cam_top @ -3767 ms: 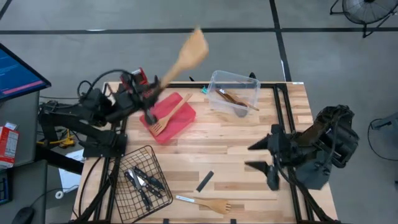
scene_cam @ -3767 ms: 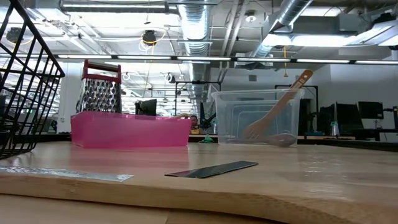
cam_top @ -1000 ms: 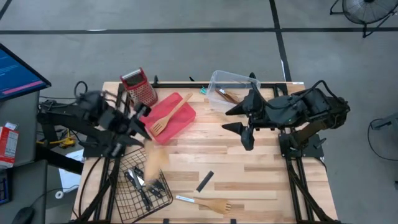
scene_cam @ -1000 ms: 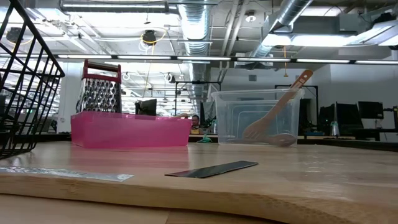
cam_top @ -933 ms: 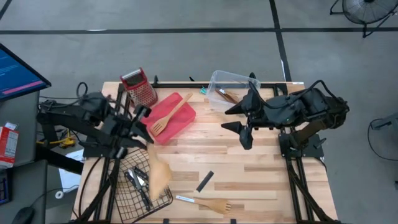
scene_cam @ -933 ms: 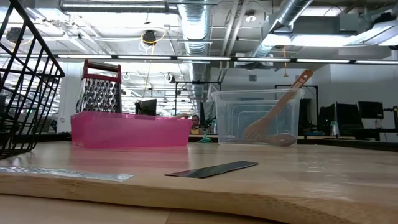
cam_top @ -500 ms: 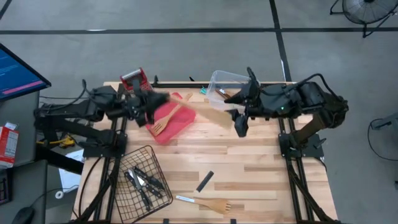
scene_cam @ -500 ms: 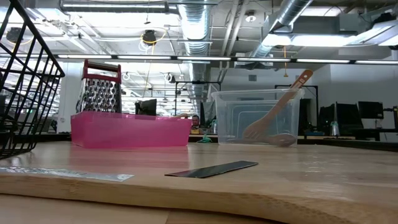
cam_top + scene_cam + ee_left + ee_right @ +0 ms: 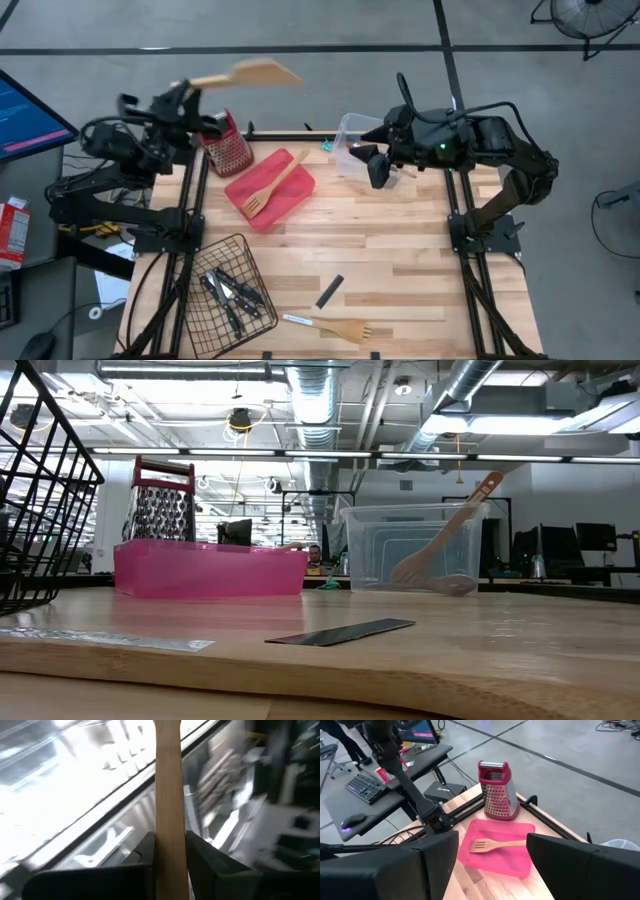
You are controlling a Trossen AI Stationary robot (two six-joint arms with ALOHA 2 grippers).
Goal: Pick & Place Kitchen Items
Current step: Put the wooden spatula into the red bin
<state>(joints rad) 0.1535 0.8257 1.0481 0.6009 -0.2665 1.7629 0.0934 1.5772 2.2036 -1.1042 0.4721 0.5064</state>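
High view: left gripper [image 9: 183,93] swung up off far-left corner, clamped on spatula [image 9: 245,73]. Right gripper [image 9: 372,163] fingers spread, empty, moved over bin [image 9: 352,128]. Spatula not placed yet.

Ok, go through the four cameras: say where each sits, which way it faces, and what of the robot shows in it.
High view: overhead, looking straight down on the table; both arms show, the left gripper lifting a wooden spatula.
Low view: at table-top height, looking level across; no arm shows.
Left wrist view: looks past its own fingers clamping the spatula handle.
Right wrist view: on the right gripper, facing the grater and red tray; own open fingers show.
Shared: high, low and right wrist views all show grater and tray.
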